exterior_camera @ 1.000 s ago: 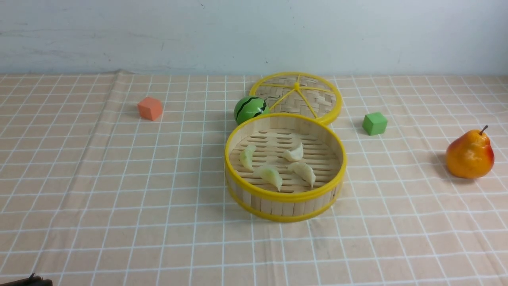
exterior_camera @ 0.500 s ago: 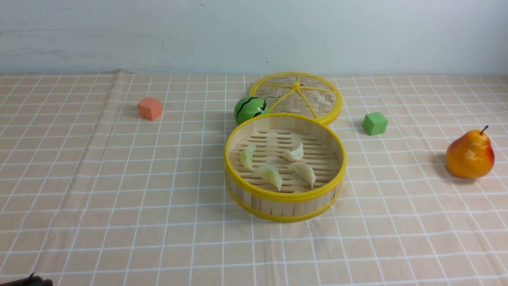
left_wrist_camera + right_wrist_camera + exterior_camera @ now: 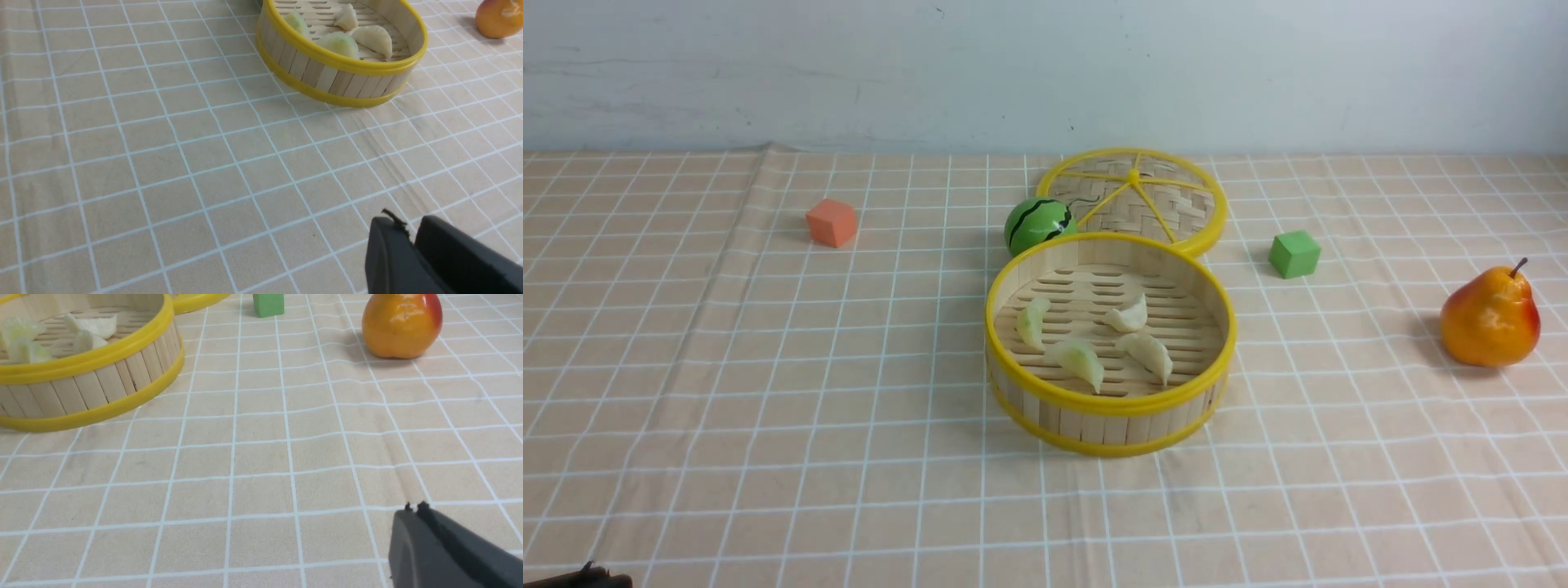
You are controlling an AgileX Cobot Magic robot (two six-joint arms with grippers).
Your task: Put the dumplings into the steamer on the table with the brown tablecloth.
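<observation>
The steamer (image 3: 1109,403), a round bamboo basket with yellow rims, stands at the middle of the table on the brown tablecloth (image 3: 809,408). Several pale dumplings (image 3: 1079,360) lie on its slatted floor. The steamer (image 3: 339,63) and dumplings (image 3: 374,37) also show in the left wrist view, and the steamer (image 3: 86,353) and dumplings (image 3: 88,339) in the right wrist view. My left gripper (image 3: 410,228) is slightly open and empty, well above the cloth near the front left; only its dark tip (image 3: 587,576) shows in the front view. My right gripper (image 3: 413,508) is shut and empty over the cloth at the front right.
A flat woven lid with yellow spokes (image 3: 1176,211) lies behind the steamer, with a green watermelon ball (image 3: 1036,223) beside it. An orange cube (image 3: 832,222) sits at the back left, a green cube (image 3: 1294,253) at the right, and a pear (image 3: 1490,317) at the far right.
</observation>
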